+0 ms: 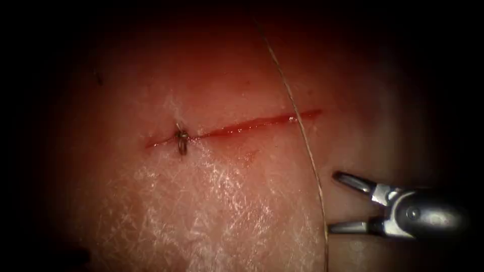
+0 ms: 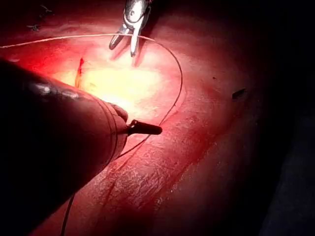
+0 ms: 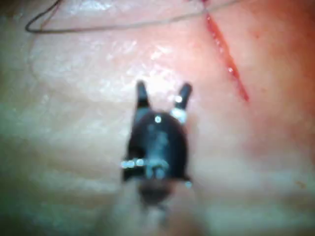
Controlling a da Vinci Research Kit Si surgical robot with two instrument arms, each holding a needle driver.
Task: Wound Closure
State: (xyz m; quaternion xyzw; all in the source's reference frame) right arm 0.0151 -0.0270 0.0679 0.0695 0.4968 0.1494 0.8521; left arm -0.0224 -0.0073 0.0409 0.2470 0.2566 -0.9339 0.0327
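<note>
You are looking down at the tissue (image 1: 212, 201), with the cut (image 1: 242, 127) running across it from about nine o'clock toward two o'clock. One stitch (image 1: 181, 141) is sitting tied near the cut's left end. The rest of the cut, from the stitch to its right end, is lying unstitched and glistening with red fluid (image 1: 262, 122), so by this reckoning the closure is only beginning, with most of the length left to do.

A thread (image 1: 302, 136) is trailing across the tissue from twelve o'clock down to five o'clock, crossing the cut near its right end. It is lying loose.

Your right tool (image 1: 335, 201) is hovering at about four o'clock, below the cut's right end and just beside the thread. Its jaws are spread wide and are gripping nothing.

In the left wrist view, your left tool (image 2: 145, 129) is pointing over the tissue with the thread curving close by. You cannot tell how it is set, or whether it is carrying anything.

The needle's place cannot be made out.
</note>
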